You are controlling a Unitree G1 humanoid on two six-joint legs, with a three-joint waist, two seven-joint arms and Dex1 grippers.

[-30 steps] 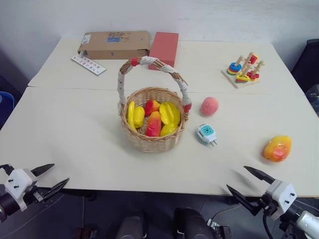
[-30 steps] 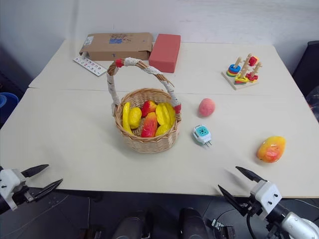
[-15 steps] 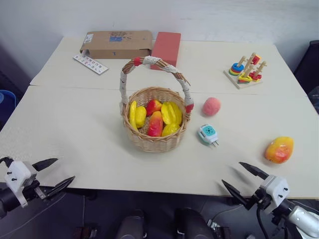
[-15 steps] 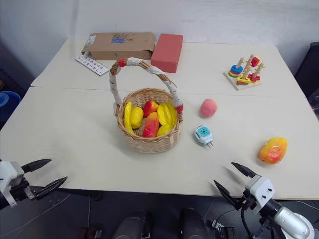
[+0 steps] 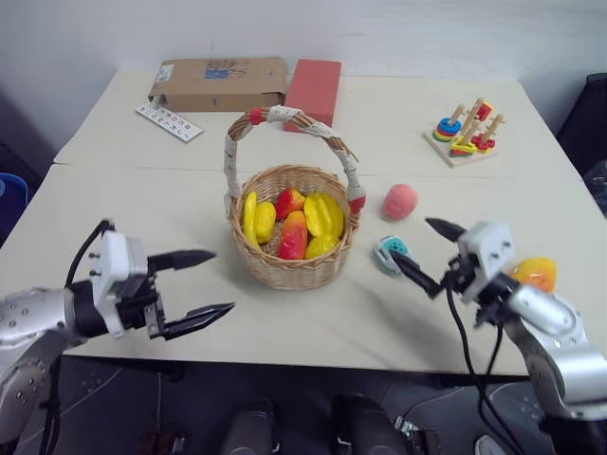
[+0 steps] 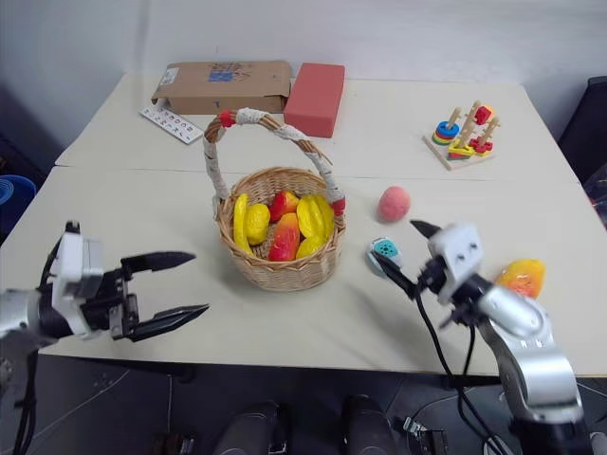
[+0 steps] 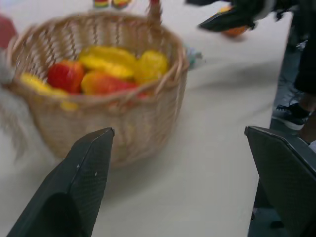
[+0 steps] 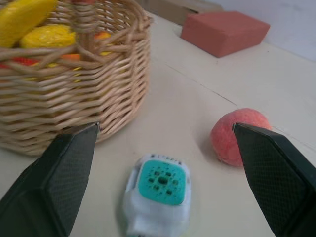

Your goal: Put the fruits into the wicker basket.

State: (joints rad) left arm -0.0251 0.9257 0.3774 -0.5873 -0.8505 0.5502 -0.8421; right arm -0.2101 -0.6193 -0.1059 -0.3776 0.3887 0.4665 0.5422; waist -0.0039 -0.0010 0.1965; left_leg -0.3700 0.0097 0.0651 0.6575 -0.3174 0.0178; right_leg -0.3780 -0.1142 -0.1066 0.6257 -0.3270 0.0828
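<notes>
The wicker basket (image 5: pixel 285 270) stands mid-table with several yellow and red fruits (image 5: pixel 294 223) inside. A pink peach (image 5: pixel 400 201) lies on the table to its right. Farther right is a yellow-orange mango (image 5: pixel 539 272), partly hidden behind my right arm. My left gripper (image 5: pixel 220 282) hovers open and empty over the table, left of the basket and pointing at it. Between the basket and the mango, my right gripper (image 5: pixel 413 240) is open and empty just above a teal-and-white plug gadget (image 5: pixel 387 251). In the right wrist view, the gadget (image 8: pixel 160 187) lies between its fingers and the peach partly behind the right one.
A cardboard box (image 5: pixel 220 83), a red block (image 5: pixel 312 90) and a printed strip (image 5: pixel 169 121) sit at the back left. A ring-stacking toy (image 5: pixel 465 131) stands at the back right. Bare tabletop lies in front of the basket.
Both arms rose from near the table's front edge to above the tabletop. The left gripper swung right toward the basket. The right one moved forward and left over the gadget.
</notes>
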